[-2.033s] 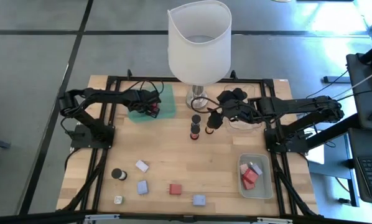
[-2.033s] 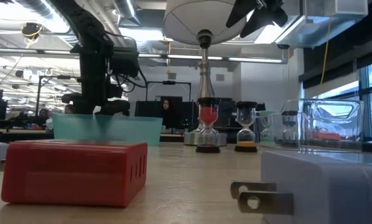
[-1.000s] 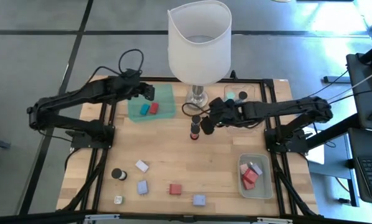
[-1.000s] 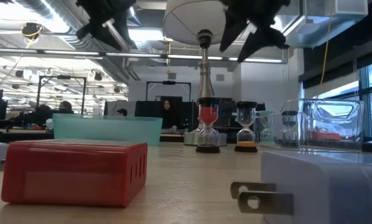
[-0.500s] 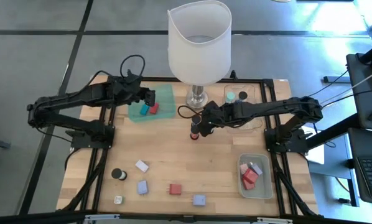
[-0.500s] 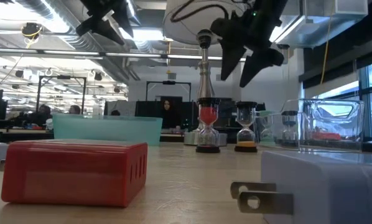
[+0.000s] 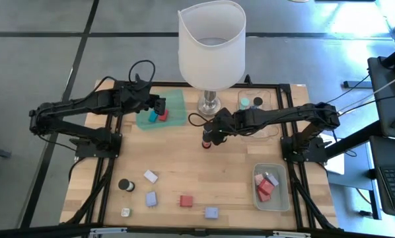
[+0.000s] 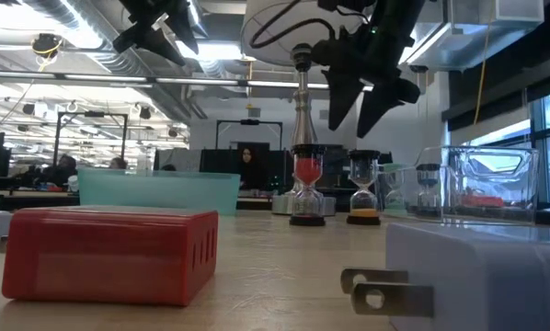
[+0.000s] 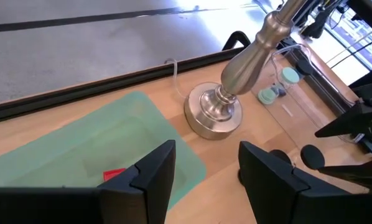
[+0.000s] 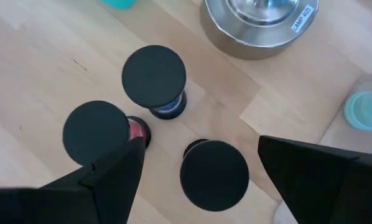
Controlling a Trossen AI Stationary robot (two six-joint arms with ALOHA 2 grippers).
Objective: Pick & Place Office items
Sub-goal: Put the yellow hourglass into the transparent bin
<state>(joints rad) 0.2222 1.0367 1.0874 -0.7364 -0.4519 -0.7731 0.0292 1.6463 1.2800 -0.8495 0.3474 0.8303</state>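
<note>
From above, your left gripper (image 7: 159, 108) hangs over the green tray (image 7: 174, 100) at the table's far edge, a red block (image 7: 163, 115) and a teal piece (image 7: 153, 117) lying in the tray just beside it. Your right gripper (image 7: 209, 132) sits over the dark-capped sand timers (image 7: 207, 139), close to the foot of the white-shaded lamp (image 7: 211, 43). Loose office blocks (image 7: 150, 176) dot the near half of the table, and more red pieces fill the clear bin (image 7: 271, 187) at your right.

At table height, a red block (image 8: 109, 253) and a white plug (image 8: 477, 276) crowd the foreground. Behind them the red sand timer (image 8: 306, 186) and a second timer (image 8: 363, 189) stand under the right gripper (image 8: 362, 87), its jaws spread with nothing in them. The left gripper (image 8: 155, 23) hovers high above the teal tray wall (image 8: 157, 191).

Your left wrist view looks past fingers (image 9: 153, 174) set apart and holding nothing, toward the lamp base (image 9: 214, 114).

Your right wrist view shows three black timer caps (image 10: 153, 71), only one of them between the spread fingers (image 10: 111, 173), untouched.
</note>
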